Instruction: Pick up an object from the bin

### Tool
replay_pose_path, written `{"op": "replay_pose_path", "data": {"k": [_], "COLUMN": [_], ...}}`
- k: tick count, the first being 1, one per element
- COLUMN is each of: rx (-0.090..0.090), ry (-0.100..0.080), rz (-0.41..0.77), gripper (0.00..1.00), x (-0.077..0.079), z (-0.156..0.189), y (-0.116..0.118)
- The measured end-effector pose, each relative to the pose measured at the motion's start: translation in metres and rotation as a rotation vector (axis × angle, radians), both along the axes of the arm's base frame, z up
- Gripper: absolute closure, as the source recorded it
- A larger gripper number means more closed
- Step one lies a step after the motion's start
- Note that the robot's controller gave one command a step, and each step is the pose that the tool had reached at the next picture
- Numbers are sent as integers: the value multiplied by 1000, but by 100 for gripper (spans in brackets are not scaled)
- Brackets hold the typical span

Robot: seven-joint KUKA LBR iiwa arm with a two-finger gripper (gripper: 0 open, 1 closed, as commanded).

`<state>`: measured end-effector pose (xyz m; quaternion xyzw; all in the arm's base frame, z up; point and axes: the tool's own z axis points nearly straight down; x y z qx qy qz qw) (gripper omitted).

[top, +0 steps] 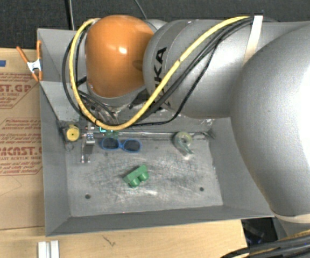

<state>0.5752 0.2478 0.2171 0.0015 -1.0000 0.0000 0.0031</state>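
The bin (144,203) is grey metal, matt, its floor scratched and scuffed to a dull sheen. The green block (136,176) looks like matt moulded plastic; the blue piece (121,143) is glossier plastic. The orange cover (117,52) is smooth and shiny, the arm shell (273,90) satin silver, the cables (187,55) smooth-sheathed.

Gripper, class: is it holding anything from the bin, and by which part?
It cannot be told. The gripper is down between a yellow round piece and a blue piece, its tip hidden under the orange cover.
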Motion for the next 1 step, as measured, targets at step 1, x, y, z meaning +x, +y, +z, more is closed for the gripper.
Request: {"op": "replay_pose_path", "data": {"k": [1], "rx": [3], "ry": [-11], "rz": [48], "gripper": [0], "x": [17], "z": [-145], "y": [-43]}}
